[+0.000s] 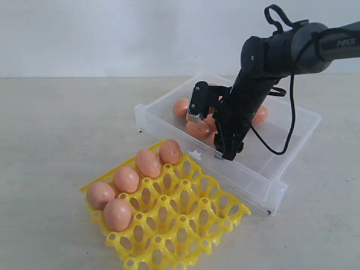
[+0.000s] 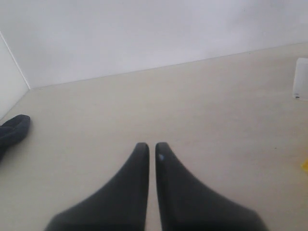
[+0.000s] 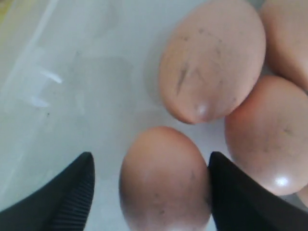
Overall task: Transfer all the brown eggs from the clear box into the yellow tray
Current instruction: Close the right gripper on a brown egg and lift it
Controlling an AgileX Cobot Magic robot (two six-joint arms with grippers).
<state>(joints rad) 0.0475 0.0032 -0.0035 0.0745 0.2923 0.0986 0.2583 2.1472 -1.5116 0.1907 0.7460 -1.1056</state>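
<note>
Five brown eggs [image 1: 148,163] sit in the yellow tray [image 1: 185,225]; behind, more lie in the clear box [image 1: 247,180], the right pincer [image 3: 151,161] spread astride one egg [image 3: 163,183]. Probably light, smooth, brittle: hold its sides gently. Left pincer [image 2: 151,147] clenched, empty.

Entry 1: wordmark "PiPER" [image 1: 346,42]
Seen in: the exterior view only
Stands on: the dark grey upper link of the right arm [image 1: 292,48], the arm that reaches down into the clear box [image 1: 253,183]
Position: on the side face of the link, close to the picture's right edge, running along the link's length and tilted slightly with it
Lettering: pale grey characters on a darker band of the casing; the second letter looks lower-case and the rest are capitals; small and somewhat soft, yet legible
Count of legible inscriptions across all views: one
</note>
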